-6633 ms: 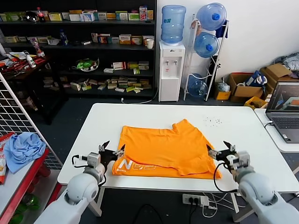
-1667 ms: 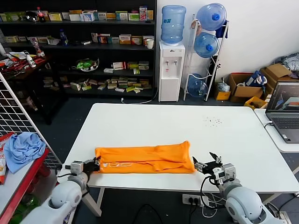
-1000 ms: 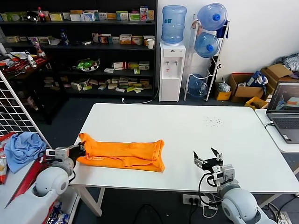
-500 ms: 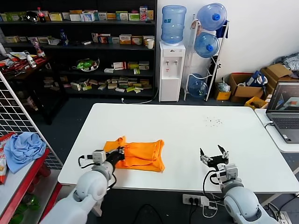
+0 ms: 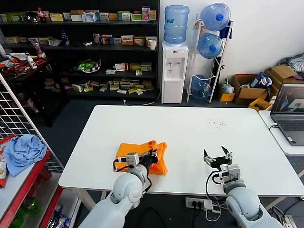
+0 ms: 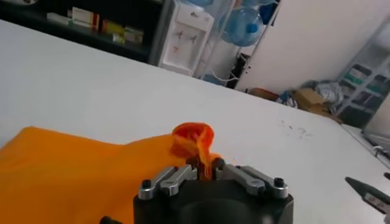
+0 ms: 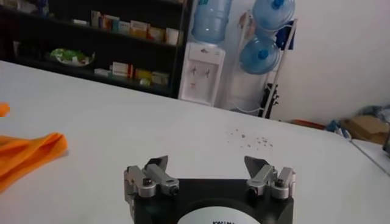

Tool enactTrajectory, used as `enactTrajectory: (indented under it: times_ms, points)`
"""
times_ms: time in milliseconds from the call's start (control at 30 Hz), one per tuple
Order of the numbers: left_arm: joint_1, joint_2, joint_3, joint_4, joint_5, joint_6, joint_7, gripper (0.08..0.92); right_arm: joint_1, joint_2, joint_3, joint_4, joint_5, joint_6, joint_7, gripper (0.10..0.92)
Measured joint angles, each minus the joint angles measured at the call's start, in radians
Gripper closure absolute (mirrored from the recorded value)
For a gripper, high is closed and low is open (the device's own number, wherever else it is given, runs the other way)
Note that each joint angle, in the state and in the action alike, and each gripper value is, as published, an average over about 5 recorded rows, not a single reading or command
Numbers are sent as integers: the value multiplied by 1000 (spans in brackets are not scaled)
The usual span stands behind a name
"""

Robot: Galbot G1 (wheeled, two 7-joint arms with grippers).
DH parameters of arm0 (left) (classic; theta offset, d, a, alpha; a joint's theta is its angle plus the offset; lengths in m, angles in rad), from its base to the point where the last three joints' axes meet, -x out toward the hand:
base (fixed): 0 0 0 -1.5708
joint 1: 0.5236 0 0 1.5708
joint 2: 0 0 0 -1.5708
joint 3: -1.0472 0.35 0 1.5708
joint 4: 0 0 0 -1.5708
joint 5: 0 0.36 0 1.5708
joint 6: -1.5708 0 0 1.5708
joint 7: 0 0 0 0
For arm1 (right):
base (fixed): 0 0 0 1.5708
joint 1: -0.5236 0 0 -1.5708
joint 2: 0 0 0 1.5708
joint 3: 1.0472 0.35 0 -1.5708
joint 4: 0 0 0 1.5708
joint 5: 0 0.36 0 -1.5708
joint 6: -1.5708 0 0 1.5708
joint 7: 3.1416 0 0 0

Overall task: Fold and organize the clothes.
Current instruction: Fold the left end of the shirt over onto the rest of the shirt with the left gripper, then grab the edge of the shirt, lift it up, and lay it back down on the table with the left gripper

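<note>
The orange T-shirt lies folded into a small bundle on the white table, near its front left. My left gripper is shut on a bunched end of the shirt over the bundle's right part; in the left wrist view the pinched fabric stands up between the fingers of that gripper. My right gripper is open and empty above the table front, to the right of the shirt. In the right wrist view this gripper is open, with the shirt's edge far off.
A light blue cloth lies on a red shelf at the left in front of a wire rack. A laptop stands on a side table at the right. Small dark specks lie on the table's far right.
My left gripper has carried the shirt's left end over to the right, folding the long strip into a short bundle. My right gripper has let go and sits open to the right.
</note>
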Motion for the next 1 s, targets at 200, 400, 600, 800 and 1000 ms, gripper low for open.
enactTrajectory:
  times_ms: [200,400,600,800,1000]
  points:
    - [1,-24,-3,16,3,-52,27,556,13,-5,-5,2,10,-3,1,203]
    - [37,63,-38,-26,6,-92,63,382,16,-6,-8,3,10,-2,-4,203]
    - [101,218,-112,-45,3,-86,117,219,16,2,-16,-6,1,4,-13,203]
    - [141,337,-193,-45,-34,-33,188,178,13,4,-17,-13,3,7,-16,203]
    - [138,388,-244,-12,-93,18,258,177,-1,4,-8,-10,0,10,-18,203]
